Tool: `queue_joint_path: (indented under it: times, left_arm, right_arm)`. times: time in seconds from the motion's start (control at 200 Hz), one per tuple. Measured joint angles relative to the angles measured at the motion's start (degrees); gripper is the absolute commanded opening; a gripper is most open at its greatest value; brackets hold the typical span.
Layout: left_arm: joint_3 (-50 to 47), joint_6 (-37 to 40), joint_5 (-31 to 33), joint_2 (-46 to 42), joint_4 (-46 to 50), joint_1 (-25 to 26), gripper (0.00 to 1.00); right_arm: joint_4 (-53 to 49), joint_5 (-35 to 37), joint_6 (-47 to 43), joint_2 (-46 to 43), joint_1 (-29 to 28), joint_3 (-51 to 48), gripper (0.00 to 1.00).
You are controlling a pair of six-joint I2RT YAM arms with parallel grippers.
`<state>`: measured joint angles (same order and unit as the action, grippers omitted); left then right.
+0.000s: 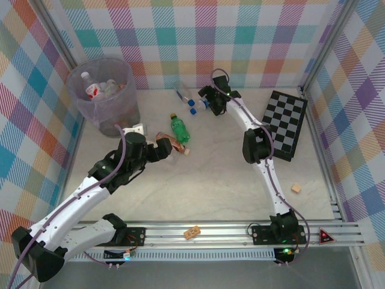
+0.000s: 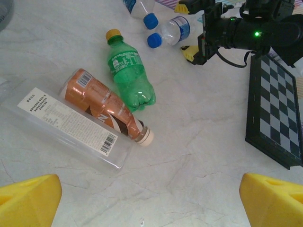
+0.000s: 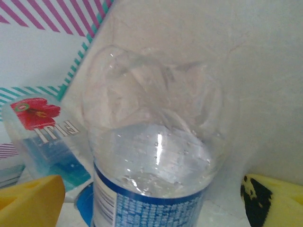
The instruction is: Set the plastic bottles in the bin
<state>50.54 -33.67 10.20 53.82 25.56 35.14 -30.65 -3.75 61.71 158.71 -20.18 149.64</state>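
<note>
The bin (image 1: 123,114) is standing left of and beyond the left pincer (image 2: 151,203), which is gaping wide over open bench (image 2: 199,156), short of the amber bottle (image 2: 102,106) and green bottle (image 2: 130,75). The right pincer (image 3: 154,198) is straddling a clear bottle (image 3: 156,142) by the back wall (image 1: 240,42), jaws wide, not clamping.

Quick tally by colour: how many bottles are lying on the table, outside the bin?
Green bottle: 1
Copper bottle: 1
Clear bottles with blue caps: 2
Total: 4
</note>
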Motion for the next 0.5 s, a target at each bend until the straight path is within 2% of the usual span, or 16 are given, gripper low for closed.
queue_joint_path:
  times: [0.06,0.24,0.5]
  left_arm:
    - [0.20,0.00,0.00,0.09,0.02,0.00,0.96]
    - [0.39,0.00,0.00,0.68,-0.02,0.02,0.96]
    - [1.07,0.00,-0.04,2.38,0.20,0.02,0.96]
  right_arm:
    - [0.04,-0.52,0.50,0.11,0.15,-0.02,0.85]
    - [0.68,-1.40,0.83,0.24,0.72,-1.57,0.60]
    - [6.88,-3.43,0.57,-2.19,1.92,-7.87,0.43]
